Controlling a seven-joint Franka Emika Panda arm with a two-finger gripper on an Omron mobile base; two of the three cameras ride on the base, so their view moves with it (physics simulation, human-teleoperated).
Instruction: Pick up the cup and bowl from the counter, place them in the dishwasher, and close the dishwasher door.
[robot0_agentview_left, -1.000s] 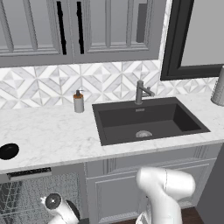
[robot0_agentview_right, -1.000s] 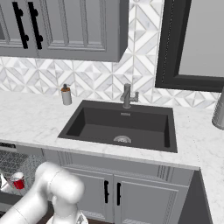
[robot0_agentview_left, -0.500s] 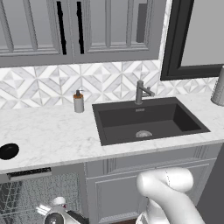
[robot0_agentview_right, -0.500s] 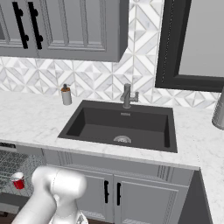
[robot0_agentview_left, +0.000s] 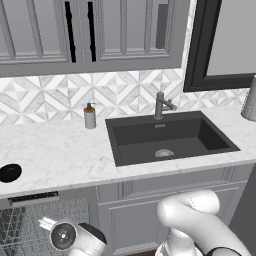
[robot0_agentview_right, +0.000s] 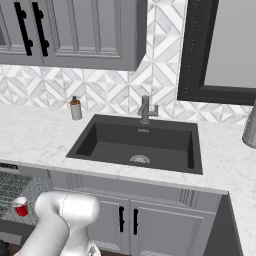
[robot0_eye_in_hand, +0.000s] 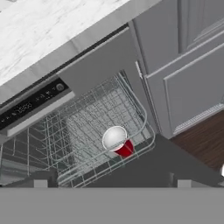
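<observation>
A: Look inside the dishwasher (robot0_eye_in_hand: 87, 131): the grey wire rack is pulled out, and the cup (robot0_eye_in_hand: 117, 141) sits in it, near the rack's front right corner, white inside showing, red tapered wall below.

B: Same cup from the right base camera, a little red shape with a white rim among the wires at the left edge. And the bowl (robot0_agentview_left: 9, 173)?

A: On the desk (robot0_agentview_left: 55, 155), at its front left edge, well apart from the sink (robot0_agentview_left: 170, 137). Glossy black, shallow, round.

B: The desk is white marble-look with grey veins; the sink is a dark matte rectangle, steel drain at the bottom, nothing else in it.

A: A light grey soap bottle (robot0_agentview_left: 89, 116) stands at the desk's back edge, just left of the sink.

B: The fingers?

A: Only two light grey tips at the bottom of the hand camera, spread wide apart, nothing between them. Released.
</observation>
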